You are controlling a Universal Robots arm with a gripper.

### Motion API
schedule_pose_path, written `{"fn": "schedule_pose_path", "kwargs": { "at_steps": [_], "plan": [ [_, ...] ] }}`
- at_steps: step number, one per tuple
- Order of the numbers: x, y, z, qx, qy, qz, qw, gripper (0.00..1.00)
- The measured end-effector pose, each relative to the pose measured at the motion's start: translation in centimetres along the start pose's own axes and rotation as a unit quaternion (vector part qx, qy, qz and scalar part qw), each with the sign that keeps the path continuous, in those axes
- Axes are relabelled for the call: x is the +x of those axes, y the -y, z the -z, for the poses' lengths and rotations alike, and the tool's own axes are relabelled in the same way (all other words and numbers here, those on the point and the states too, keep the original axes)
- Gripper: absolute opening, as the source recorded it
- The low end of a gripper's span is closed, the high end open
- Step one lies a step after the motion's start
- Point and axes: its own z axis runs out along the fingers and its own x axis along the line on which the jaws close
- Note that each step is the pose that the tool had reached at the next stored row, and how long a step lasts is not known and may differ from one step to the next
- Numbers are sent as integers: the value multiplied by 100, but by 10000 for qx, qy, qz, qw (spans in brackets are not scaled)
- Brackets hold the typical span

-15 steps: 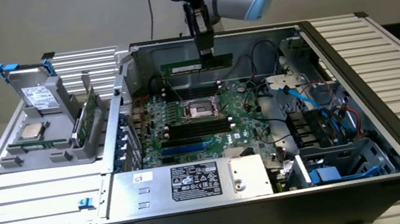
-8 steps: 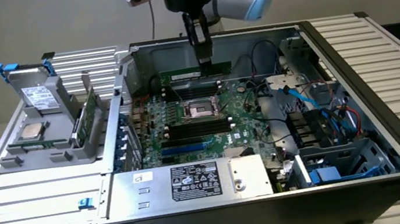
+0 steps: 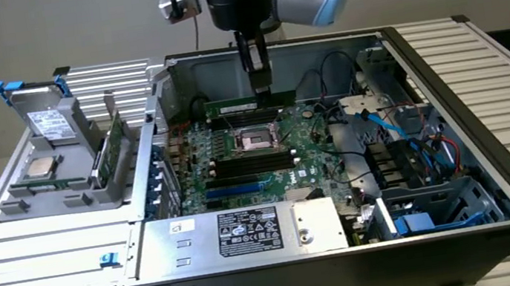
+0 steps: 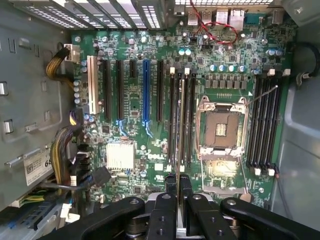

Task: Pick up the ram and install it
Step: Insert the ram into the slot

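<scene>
Exterior view has the jaws clenched on the ram (image 3: 230, 107) over the slots (image 3: 232, 121) beside the CPU socket (image 3: 257, 140); installing it likely calls for square alignment, then even pressure.

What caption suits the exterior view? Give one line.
Gripper holds the ram over the motherboard inside the open computer case.

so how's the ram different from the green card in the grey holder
The ram is pinched in the fingers above the motherboard inside the computer case; the green card stands on edge in the grey holder outside it. The ram is narrow with its long edge level; the green card looks broader. Both are green circuit boards.
</scene>
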Motion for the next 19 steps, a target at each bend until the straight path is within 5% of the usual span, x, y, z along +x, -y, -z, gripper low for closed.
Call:
{"fn": "schedule_pose_path", "kwargs": {
  "at_steps": [4,13,19],
  "plan": [
    [3,-11,-71,-1,2,-17,10000,15],
    [-8,-31,-219,-1,95,-48,9999,15],
    [0,-47,-327,-2,100,-56,9999,15]
  ]
}}
